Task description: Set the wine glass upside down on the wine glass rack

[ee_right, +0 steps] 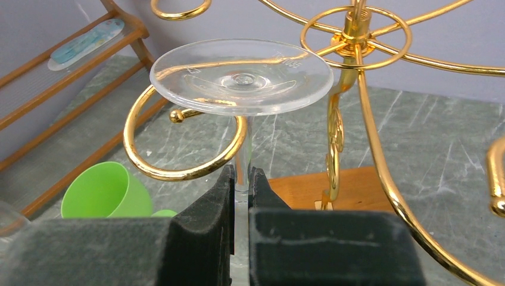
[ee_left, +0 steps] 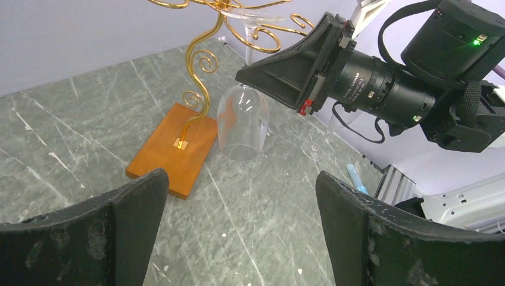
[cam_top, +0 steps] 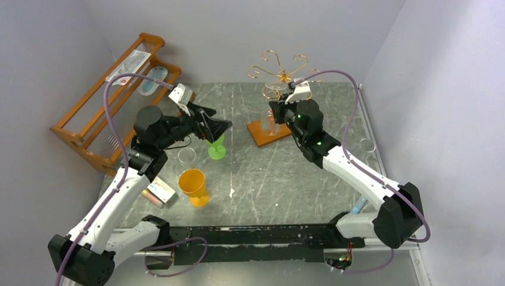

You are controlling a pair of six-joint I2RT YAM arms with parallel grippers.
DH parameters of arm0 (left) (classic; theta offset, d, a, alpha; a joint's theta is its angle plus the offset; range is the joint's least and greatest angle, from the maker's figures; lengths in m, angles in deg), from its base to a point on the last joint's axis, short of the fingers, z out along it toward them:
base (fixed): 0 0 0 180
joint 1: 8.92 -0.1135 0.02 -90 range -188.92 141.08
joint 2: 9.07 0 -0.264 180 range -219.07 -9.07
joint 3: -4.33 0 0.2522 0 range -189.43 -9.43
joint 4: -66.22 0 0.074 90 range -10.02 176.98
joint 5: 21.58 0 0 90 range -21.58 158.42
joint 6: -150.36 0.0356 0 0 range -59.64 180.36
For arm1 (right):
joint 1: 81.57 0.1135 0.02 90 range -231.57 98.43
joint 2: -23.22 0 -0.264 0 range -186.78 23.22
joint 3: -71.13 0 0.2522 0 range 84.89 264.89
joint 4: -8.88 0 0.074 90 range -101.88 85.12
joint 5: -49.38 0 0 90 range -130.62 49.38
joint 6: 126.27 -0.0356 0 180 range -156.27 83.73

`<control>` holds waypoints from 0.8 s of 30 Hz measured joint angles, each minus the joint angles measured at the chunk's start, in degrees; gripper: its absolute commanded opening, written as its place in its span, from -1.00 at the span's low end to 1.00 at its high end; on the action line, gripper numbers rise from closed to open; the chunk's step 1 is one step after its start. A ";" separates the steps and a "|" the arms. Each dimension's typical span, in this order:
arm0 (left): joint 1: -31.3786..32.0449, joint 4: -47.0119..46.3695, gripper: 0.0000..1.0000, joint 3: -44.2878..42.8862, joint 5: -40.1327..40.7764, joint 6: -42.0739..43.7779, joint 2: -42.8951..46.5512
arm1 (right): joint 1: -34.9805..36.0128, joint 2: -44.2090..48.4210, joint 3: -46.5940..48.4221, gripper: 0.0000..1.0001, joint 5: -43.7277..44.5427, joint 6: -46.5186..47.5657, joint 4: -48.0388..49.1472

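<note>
Left arm: rises from the near-left corner, forearm angled inward, left gripper pointing right above the green cup
Right arm: stretches from the near-right corner toward the far middle, right gripper level at the rack
Wooden shelf: orange-brown slats, far left against the wall
Cups: green plastic goblet; orange plastic cup nearer the bases
Table: grey marbled, pale-veined surface
Wine glass rack: thin gold wire, curled spiral arms on a wavy stem, flat rectangular brown wooden base
Wine glass: clear, upside down, round foot just over one gold curl, stem at the edge of that loop, bowl hanging beside the base
Left jaws: wide apart, holding nothing
Right jaws: black foam pads clamped on the glass stem just above the bowl
</note>
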 measured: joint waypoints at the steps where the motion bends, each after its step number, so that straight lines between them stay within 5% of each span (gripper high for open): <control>1: -0.02 0.00 0.94 0.00 0.00 0.00 -0.04 | -0.02 -0.09 0.07 -1.00 -0.31 0.02 0.00; 24: 0.00 -0.02 0.94 -0.02 0.00 -0.68 -0.72 | -4.44 -1.22 -0.37 -1.00 -16.90 3.89 5.40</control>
